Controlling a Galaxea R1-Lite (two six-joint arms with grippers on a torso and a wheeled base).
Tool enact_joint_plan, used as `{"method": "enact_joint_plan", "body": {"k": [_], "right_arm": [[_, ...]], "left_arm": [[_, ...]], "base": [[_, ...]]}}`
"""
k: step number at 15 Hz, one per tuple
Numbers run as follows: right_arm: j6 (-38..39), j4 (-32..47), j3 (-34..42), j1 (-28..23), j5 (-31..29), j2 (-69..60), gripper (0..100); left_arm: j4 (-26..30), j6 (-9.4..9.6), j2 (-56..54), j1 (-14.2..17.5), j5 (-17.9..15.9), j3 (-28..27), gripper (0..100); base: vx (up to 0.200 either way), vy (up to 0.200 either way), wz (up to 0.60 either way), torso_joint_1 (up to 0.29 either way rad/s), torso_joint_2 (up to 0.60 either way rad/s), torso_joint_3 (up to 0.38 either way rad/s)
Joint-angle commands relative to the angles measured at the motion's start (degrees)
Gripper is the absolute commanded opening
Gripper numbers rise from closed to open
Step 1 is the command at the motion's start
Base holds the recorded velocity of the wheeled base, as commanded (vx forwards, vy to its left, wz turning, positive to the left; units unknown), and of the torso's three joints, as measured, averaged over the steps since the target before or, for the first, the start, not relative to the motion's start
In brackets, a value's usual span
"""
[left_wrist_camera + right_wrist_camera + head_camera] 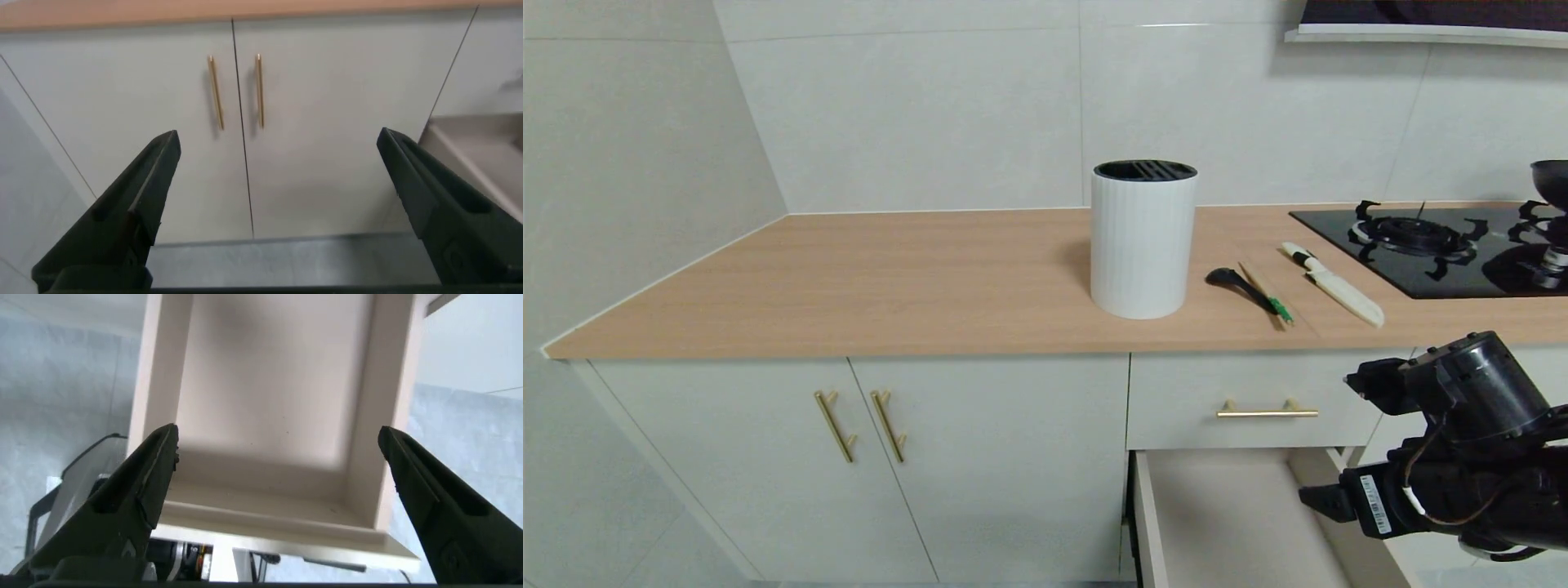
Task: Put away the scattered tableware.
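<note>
Right gripper: the jaws stand wide apart and hold nothing. The fingers are dark, wedge-shaped and matte. Directly below them lies the open drawer, a pale, smooth rectangular box with low walls.

Left gripper: the jaws are equally wide apart and hold nothing. It faces two flat, pale doors, each with a slim vertical brass handle. The two handles sit just beside the seam between the doors.

The tableware lies above and beyond the right gripper, on the wood-grain counter.
- Spoon: black, with a rounded bowl.
- Stick: thin and wooden, crossing the spoon's handle. There is a green tip at their near ends, but which of the two it belongs to cannot be told.
- Knife: cream, tapered, with a dark band on the handle. It lies apart from the spoon, toward the glossy black hob.
- Holder: an upright, white, ribbed cylinder with a black slotted top. It stands near the spoon, on the side away from the knife.
</note>
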Motion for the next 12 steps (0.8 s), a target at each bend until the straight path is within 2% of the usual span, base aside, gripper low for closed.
{"method": "enact_joint_plan", "body": {"k": [1,6,10,12], "right_arm": [[0.0,-0.1,-0.1,0.0,0.0,0.2,100],[-0.4,0.0,0.1,0.0,-0.1,0.4,100],[-1.4,-0.1,-0.4,-1.6,0.0,-2.0,100],[-5.7,-0.1,-5.9,-5.0,0.4,-2.5,100]], "left_arm": [[0.0,-0.01,0.0,0.1,0.0,0.0,100],[0.0,-0.01,0.0,0.0,0.0,0.0,100],[0.0,-0.01,0.0,0.0,0.0,0.0,100],[0.0,-0.09,0.0,0.0,0.0,0.0,100]], "base": [[0.000,0.000,0.00,0.212,-0.49,-0.281],[0.000,0.000,0.00,0.203,-0.45,-0.254],[0.000,0.000,0.00,0.029,-0.06,-0.036],[0.000,0.000,0.00,0.000,0.00,0.000]]}}
